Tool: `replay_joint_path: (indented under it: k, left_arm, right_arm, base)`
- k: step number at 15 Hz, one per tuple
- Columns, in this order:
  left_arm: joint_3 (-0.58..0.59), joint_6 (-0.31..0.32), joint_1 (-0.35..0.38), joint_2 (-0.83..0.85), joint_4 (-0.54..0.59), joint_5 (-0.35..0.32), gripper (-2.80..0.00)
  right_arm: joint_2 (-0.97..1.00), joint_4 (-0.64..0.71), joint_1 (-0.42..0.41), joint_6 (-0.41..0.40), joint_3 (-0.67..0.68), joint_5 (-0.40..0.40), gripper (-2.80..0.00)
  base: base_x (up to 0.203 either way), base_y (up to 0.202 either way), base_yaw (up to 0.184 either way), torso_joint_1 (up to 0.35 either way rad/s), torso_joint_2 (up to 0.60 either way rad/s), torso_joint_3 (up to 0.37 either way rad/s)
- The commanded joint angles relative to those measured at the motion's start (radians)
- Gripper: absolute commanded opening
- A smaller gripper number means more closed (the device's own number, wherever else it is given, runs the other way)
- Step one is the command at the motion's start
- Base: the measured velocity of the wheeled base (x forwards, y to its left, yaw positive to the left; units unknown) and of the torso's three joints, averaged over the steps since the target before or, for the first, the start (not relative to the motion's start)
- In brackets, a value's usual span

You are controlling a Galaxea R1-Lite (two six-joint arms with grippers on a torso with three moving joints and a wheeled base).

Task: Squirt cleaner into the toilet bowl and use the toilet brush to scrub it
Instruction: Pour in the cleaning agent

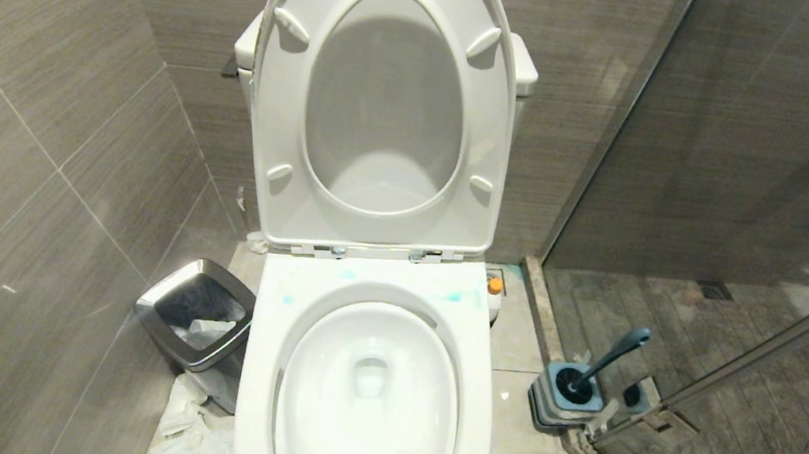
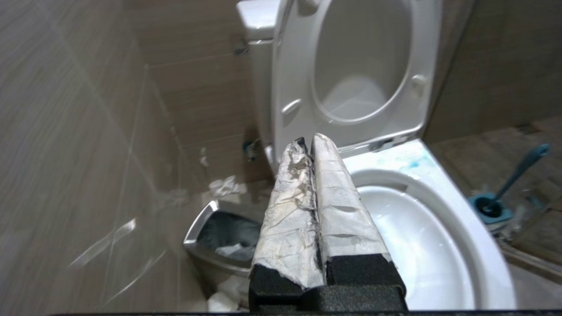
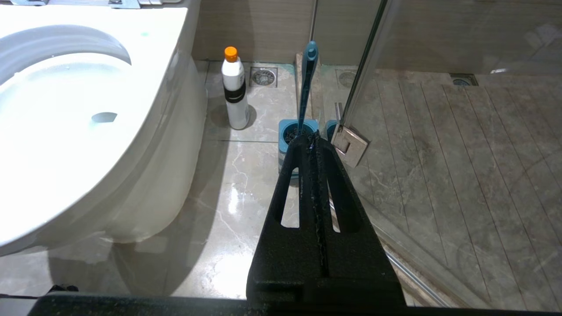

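Observation:
The white toilet bowl (image 1: 261,364) stands in the middle with its seat and lid (image 1: 384,111) raised. Pale turquoise cleaner smears (image 1: 454,296) tint the back of the rim, and the left wrist view shows the cleaner smears (image 2: 410,163) too. The toilet brush (image 1: 614,352) leans in its grey-blue holder (image 1: 565,404) on the floor to the right. My left gripper (image 2: 309,141), its fingers wrapped in white tape, is shut and empty in front of the toilet. My right gripper (image 3: 312,138) is shut and empty, held higher than the bowl and short of the toilet brush (image 3: 307,83). Neither arm shows in the head view.
A chrome-rimmed waste bin (image 1: 197,317) stands left of the toilet, with crumpled paper (image 1: 191,425) on the floor by it. A white bottle with an orange cap (image 3: 235,87) stands behind the bowl on the right. A glass shower door (image 1: 764,227) and its hinge (image 3: 350,145) border the brush holder.

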Motion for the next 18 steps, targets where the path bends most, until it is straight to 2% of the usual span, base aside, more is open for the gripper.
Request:
replay_joint_path:
  k: [1, 4, 7, 11, 14, 18]
  left_arm:
    - [0.093, 0.011, -0.008, -0.083, -0.003, 0.054, -2.8]
    - [0.244, 0.02, -0.029, -0.145, -0.008, 0.117, -2.8]
    - [0.421, 0.035, -0.04, -0.304, -0.008, 0.139, -2.8]
    - [0.571, 0.043, -0.044, -0.329, -0.027, 0.181, -2.8]
    - [0.654, 0.102, -0.044, -0.327, -0.076, 0.189, -2.8]
    - [0.652, 0.057, -0.044, -0.327, -0.08, 0.18, -2.8]
  right_arm:
    - [0.002, 0.0, 0.0, -0.001, 0.001, 0.0, -2.8]
    - [0.002, 0.0, 0.0, -0.001, 0.0, 0.0, -2.8]
    - [0.002, 0.0, 0.0, -0.001, 0.0, 0.0, -2.8]
    - [0.002, 0.0, 0.0, -0.001, 0.0, 0.0, -2.8]
    - [0.002, 0.0, 0.0, 0.0, 0.0, 0.0, -2.8]
    - [0.002, 0.0, 0.0, -0.001, 0.0, 0.0, -2.8]
  base:
    - [0.0, 0.0, 0.0, 0.0, 0.0, 0.0]
    - [0.0, 0.0, 0.0, 0.0, 0.0, 0.0]
    - [0.0, 0.0, 0.0, 0.0, 0.0, 0.0]
    - [0.0, 0.0, 0.0, 0.0, 0.0, 0.0]
    - [0.0, 0.0, 0.0, 0.0, 0.0, 0.0]
    - [0.0, 0.0, 0.0, 0.0, 0.0, 0.0]
